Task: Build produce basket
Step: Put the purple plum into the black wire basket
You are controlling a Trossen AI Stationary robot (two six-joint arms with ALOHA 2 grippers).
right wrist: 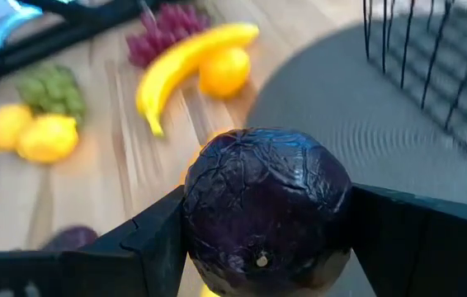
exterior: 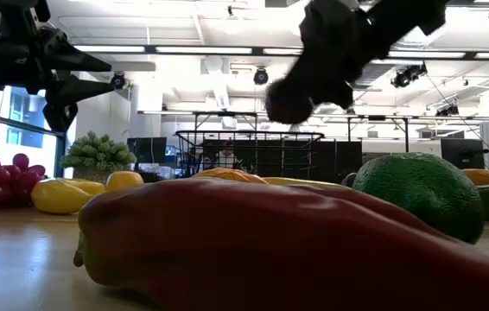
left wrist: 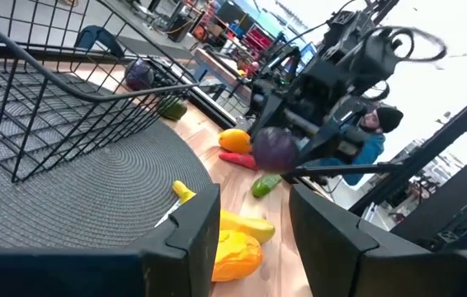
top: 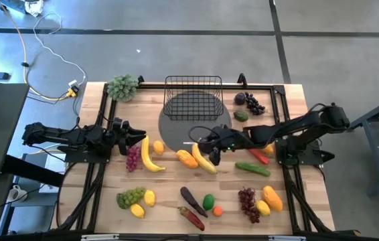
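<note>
So we're looking at the right gripper point(top: 215, 148) hanging near the middle of the high view, just off the lower right edge of the round mat point(top: 176, 127). It's pinching a dark purple wrinkly round fruit point(right wrist: 265, 210) between both fingers, lifted off the table. In the low view we're seeing that same fruit as a dark ball in the upper middle.

The basket point(top: 193, 100) is sitting upper centre on the mat, and we're seeing nothing inside it. The rest of the produce is lying all over the wood: a banana point(top: 149, 155), purple grapes point(top: 132, 158), green grapes point(top: 129, 197), a cucumber point(top: 252, 169).

The left gripper point(top: 136, 138) is waiting at centre left beside the banana, fingers partly spread and holding nothing.
</note>
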